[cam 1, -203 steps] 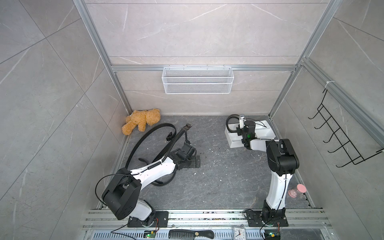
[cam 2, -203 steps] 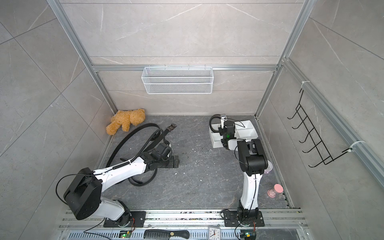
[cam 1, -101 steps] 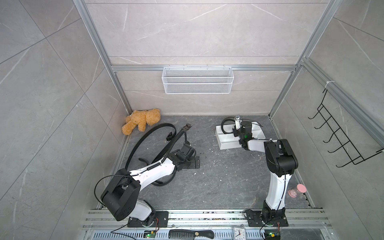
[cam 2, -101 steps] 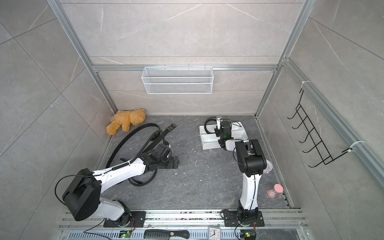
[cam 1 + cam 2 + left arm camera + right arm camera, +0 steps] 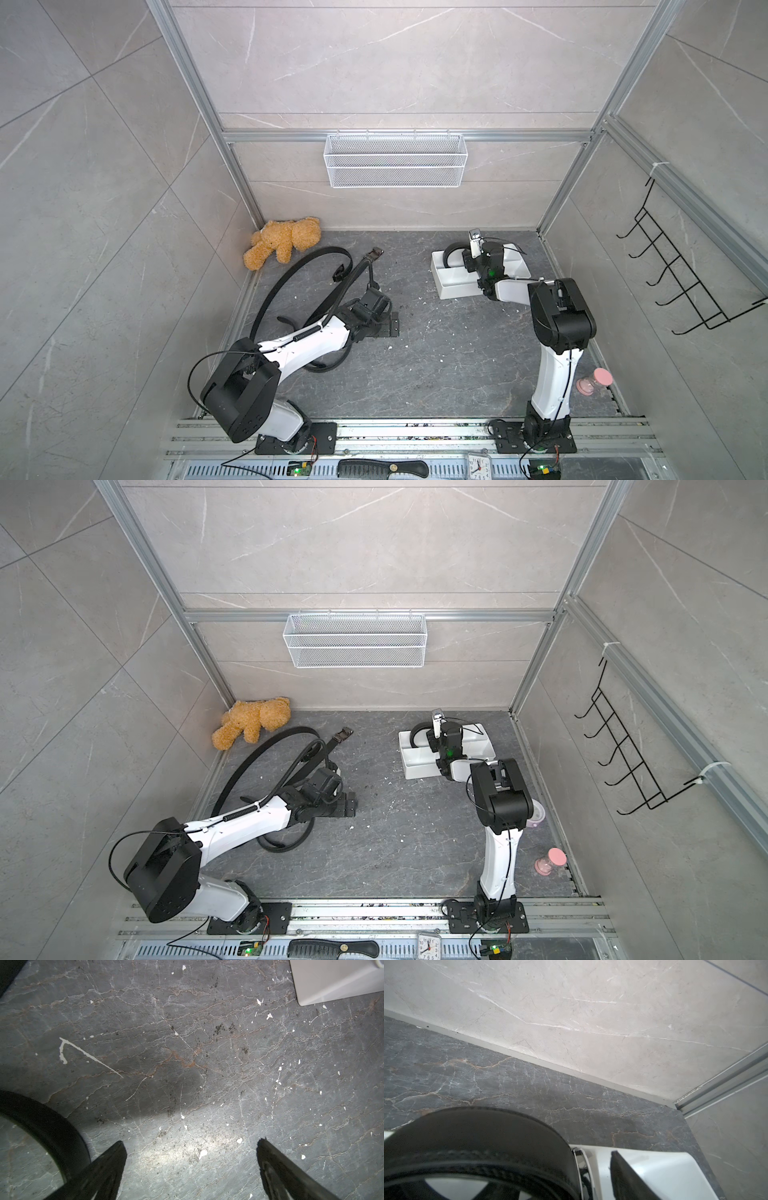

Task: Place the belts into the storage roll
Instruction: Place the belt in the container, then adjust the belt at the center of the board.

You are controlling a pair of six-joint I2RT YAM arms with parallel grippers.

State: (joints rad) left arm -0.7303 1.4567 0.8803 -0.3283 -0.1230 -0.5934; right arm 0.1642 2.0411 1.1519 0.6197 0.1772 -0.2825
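Observation:
The storage roll, a white divided tray, lies at the back right of the floor. One belt stands coiled in its left end compartment. My right gripper hangs over that compartment, open; one finger stands apart from the coil's buckle and the other is hidden behind the strap. Two more belts lie at the left: a long arc and a loop partly under my left arm. My left gripper is open over bare floor.
A teddy bear lies in the back left corner. A wire basket hangs on the back wall and a hook rack on the right wall. A pink hourglass stands front right. A comb and a clock lie on the front rail.
The right gripper and the tray have shifted to the left. The right jaws have opened and let go of the coiled belt. The left arm has not moved.

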